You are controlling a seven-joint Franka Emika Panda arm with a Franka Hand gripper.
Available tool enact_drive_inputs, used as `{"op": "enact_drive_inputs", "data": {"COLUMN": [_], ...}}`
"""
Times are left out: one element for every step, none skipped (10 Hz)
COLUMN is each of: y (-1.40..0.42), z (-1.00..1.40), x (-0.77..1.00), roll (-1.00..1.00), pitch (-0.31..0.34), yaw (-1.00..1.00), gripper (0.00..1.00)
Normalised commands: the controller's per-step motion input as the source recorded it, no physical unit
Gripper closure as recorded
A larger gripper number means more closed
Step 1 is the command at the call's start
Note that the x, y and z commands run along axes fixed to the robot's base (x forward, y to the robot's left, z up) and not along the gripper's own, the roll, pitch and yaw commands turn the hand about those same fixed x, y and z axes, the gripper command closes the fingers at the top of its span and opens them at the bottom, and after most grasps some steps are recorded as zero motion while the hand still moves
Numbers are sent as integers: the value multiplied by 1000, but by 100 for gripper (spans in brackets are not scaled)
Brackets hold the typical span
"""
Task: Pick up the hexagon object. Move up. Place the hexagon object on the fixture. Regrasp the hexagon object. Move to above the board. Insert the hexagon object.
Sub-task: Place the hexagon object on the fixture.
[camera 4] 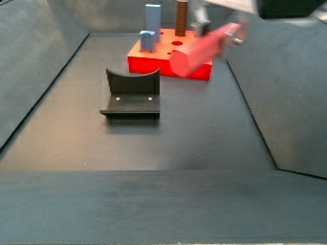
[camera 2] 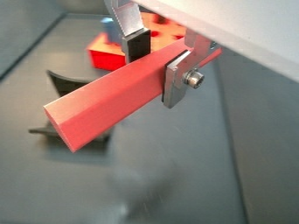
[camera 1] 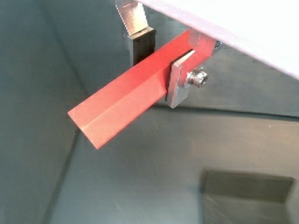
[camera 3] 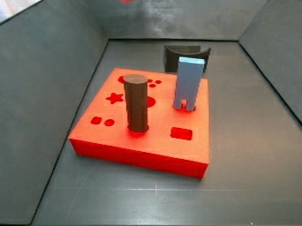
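In both wrist views the gripper [camera 1: 162, 54] [camera 2: 158, 59] pinches the slim red-orange hexagon bar [camera 1: 126, 98] [camera 2: 111, 105] near one end — silver plate fingers [camera 1: 180, 79] [camera 2: 177, 79] pressed against its sides — held aloft, clear of the floor.

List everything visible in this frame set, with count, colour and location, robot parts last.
hexagon object: one, red-orange bar, held in the air between the jaws.
board: one, bright red, on the floor.
brown cylinder: one, dark brown, upright in the board.
blue blocks: two, one tall and one short, light blue, upright in the board.
fixture: one, dark, on the floor, empty.
gripper: one, silver fingers with dark pads, raised above the floor, shut on the hexagon object.
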Motion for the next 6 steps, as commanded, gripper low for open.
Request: {"op": "enact_drive_inputs", "data": {"y": [-1000,-1000,-930,-821,-695,-470], "z": [-57,-60,-61,-62,-54,-44], "x": [900,957,1000,1000,1000,970], "roll": [88,93,106,120,140,182], "pitch": [23,36,52,64,80,112], "yaw": [1000,1000,1000,1000,1000,1000], "gripper": [100,100,100,100,100,100]}}
